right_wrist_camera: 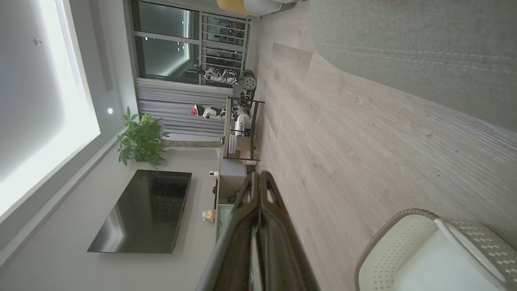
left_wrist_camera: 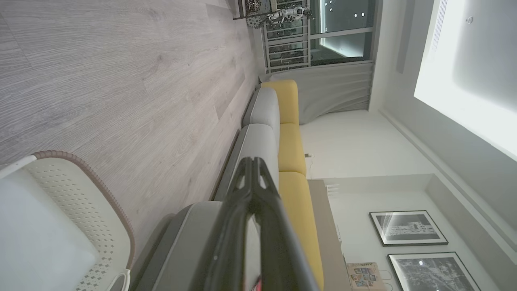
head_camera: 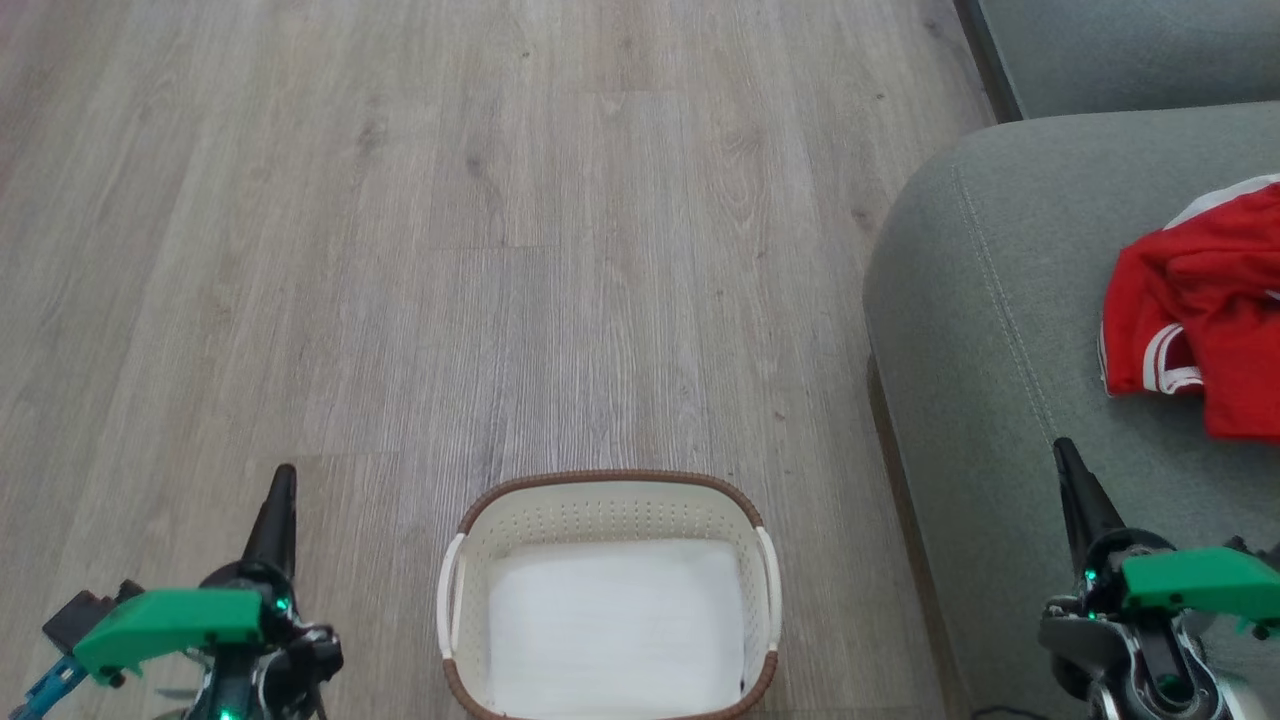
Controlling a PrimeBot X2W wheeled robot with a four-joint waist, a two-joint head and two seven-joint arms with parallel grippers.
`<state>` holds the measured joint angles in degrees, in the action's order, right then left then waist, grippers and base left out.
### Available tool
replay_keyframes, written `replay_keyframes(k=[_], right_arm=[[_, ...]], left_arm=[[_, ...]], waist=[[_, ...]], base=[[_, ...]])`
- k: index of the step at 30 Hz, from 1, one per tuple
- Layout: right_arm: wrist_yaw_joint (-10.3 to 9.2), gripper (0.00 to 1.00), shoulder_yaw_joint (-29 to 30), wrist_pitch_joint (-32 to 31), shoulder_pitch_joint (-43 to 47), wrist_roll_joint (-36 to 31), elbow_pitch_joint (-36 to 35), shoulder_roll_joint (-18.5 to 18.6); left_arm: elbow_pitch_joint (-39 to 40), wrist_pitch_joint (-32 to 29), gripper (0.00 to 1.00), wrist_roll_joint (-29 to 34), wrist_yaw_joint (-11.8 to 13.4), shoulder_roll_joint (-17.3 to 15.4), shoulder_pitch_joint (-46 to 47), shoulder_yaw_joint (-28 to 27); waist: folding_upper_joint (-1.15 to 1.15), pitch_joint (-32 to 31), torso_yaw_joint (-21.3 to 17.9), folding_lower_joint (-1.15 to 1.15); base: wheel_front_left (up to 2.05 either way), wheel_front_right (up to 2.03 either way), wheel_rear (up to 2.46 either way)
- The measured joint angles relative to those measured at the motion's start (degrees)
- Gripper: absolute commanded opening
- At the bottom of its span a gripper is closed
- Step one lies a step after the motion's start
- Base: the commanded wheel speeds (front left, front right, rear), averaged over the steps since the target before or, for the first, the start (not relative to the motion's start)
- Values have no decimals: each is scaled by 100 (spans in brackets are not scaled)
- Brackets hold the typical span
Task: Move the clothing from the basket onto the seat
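The bright red shiny clothing with white stripes is crumpled on the big grey fabric seat, well apart from the cream perforated plastic basket (white bottom showing) on the pale wood floor. The left gripper and right gripper each have their 2 fingers pinched together, gripping nothing.

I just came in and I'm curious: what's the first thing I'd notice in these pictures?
The bright red clothing jumps out first, crumpled on the grey seat at the right of the head view. Next comes the cream basket on the wooden floor near the bottom middle, its white bottom bare, with the left gripper and right gripper shut on either side of it.
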<state>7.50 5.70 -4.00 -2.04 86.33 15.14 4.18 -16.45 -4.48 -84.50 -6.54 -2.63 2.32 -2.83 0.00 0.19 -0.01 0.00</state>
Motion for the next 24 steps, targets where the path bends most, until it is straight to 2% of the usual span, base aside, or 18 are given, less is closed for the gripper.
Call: replay_keyframes(k=[12, 24], right_arm=[[0, 0, 137, -188, -116, 599, 71, -83], [0, 0, 147, -188, -116, 600, 73, -90]], left_arm=[[32, -158, 0, -750, -56, 16, 101, -160], [32, -158, 0, -750, -57, 20, 101, -163]], waist=[[0, -1, 1, 0], [0, -1, 1, 0]], base=[[0, 0, 0], [0, 0, 0]])
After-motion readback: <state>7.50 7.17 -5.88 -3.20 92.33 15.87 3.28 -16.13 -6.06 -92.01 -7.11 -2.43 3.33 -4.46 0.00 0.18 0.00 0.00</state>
